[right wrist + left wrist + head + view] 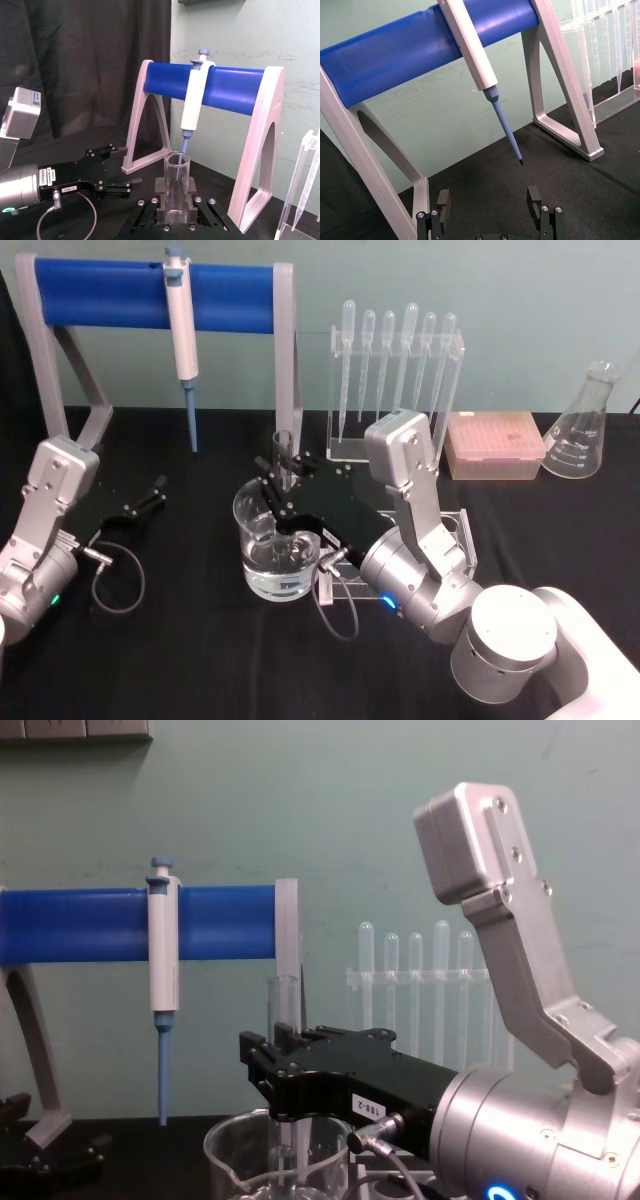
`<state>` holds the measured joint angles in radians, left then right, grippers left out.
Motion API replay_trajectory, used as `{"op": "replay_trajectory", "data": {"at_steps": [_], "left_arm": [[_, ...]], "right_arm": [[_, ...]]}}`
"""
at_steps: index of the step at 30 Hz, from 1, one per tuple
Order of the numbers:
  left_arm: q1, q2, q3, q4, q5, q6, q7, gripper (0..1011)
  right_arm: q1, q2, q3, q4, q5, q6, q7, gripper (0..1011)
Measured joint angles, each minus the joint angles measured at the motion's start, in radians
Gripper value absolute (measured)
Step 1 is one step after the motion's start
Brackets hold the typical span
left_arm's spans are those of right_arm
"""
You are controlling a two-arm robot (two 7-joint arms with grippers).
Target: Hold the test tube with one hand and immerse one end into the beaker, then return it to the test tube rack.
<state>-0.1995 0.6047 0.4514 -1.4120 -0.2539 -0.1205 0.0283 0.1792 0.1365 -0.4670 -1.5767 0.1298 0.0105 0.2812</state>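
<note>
Head view: right black tool (280,480) clamps upright clear glass test tube (283,452), lower end inside wide glass beaker (247,512); left tool (148,498) wide, idle at left.

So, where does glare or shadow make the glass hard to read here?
Head view: bright glints on the beaker; the black table swallows shadows, also around the idle left gripper. Chest view: the tube is faint against the white stand post. Right wrist view: the tube is clear in the right gripper, the pipettor tip showing through it. Left wrist view: soft sheen on the blue bar.
</note>
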Motion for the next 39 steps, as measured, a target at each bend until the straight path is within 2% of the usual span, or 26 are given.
{"op": "replay_trajectory", "data": {"at_steps": [39], "left_arm": [[0.0,0.0,0.0,0.0,0.0,0.0,0.0,1000]], "right_arm": [[0.0,0.0,0.0,0.0,0.0,0.0,0.0,226]]}}
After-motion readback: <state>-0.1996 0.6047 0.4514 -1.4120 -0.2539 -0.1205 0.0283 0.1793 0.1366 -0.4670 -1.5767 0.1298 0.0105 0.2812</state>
